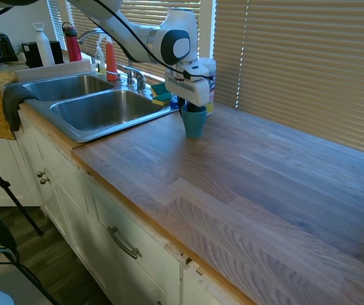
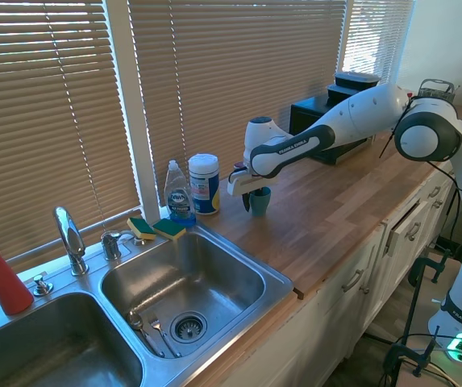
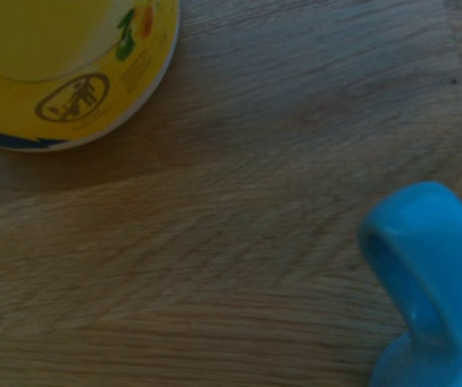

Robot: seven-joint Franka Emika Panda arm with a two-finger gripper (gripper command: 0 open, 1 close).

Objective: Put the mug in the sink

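Wood desk (image 1: pixel 245 190) up front; our end effector (image 1: pixel 192 107) sits right atop the mug (image 1: pixel 194 122), grip state we can't tell.

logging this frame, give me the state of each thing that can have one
mug: upright on the wooden counter, not in the sink
end effector: down at the mug's rim; open or shut cannot be told
sink: both basins without water, cutlery by the near drain
faucet: off, no water running
wipes canister: upright, lid on
dish soap bottle: upright, capped
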